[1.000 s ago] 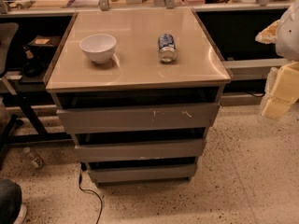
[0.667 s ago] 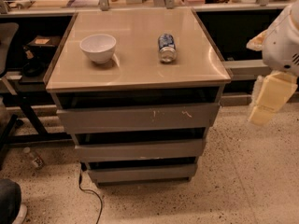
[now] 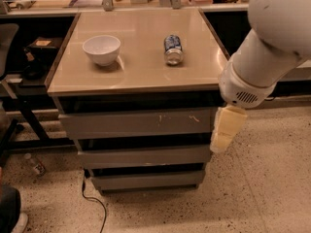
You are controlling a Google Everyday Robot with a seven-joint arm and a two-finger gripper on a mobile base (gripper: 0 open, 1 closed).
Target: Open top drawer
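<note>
The top drawer (image 3: 138, 123) is the widest grey front of three under the beige table top, with pale scratch marks right of centre. It sits flush, with a dark gap above it. My gripper (image 3: 224, 132) hangs from the big white arm (image 3: 272, 42) at the right. Its cream-coloured end is just off the drawer's right end, at the cabinet's front right corner.
A white bowl (image 3: 101, 49) and a tipped blue can (image 3: 172, 49) lie on the table top (image 3: 136, 67). Two narrower drawer fronts (image 3: 143, 157) sit below. A black cable (image 3: 92, 203) trails on the speckled floor. A chair base (image 3: 14, 125) stands left.
The arm has swung in from the right edge toward the cabinet, and the gripper has come left and down to the drawer's right end. The drawers have not moved.
</note>
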